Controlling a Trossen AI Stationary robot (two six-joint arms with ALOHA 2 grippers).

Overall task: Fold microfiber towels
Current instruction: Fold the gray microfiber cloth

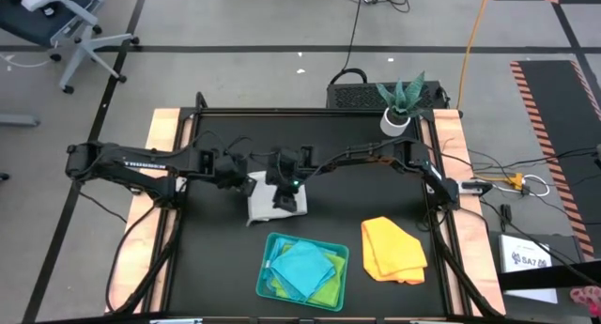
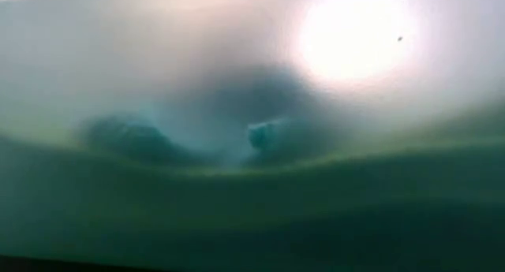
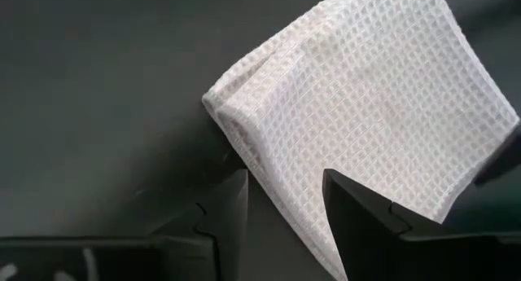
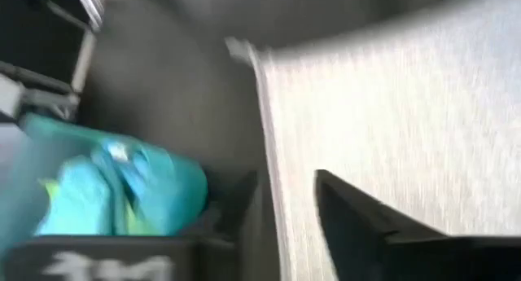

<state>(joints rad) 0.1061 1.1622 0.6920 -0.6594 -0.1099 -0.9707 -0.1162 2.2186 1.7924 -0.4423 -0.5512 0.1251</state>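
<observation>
A pale grey-white waffle towel (image 1: 268, 209) lies folded on the black table, mid-table. My left gripper (image 1: 246, 178) comes at it from the left. In the left wrist view its open fingers stand on either side of the towel's (image 3: 366, 94) doubled edge (image 3: 277, 183), above it. My right gripper (image 1: 282, 197) reaches in from the right over the same towel (image 4: 391, 126). Its fingers stand apart with a towel edge (image 4: 273, 191) running between them; whether they touch it I cannot tell. A yellow-orange towel (image 1: 392, 249) lies at the near right.
A teal tray (image 1: 310, 241) near the front edge holds a turquoise towel (image 1: 302, 268) over a lime green one (image 1: 324, 291). It also shows in the right wrist view (image 4: 179, 195). A potted plant (image 1: 399, 103) stands at the far right corner.
</observation>
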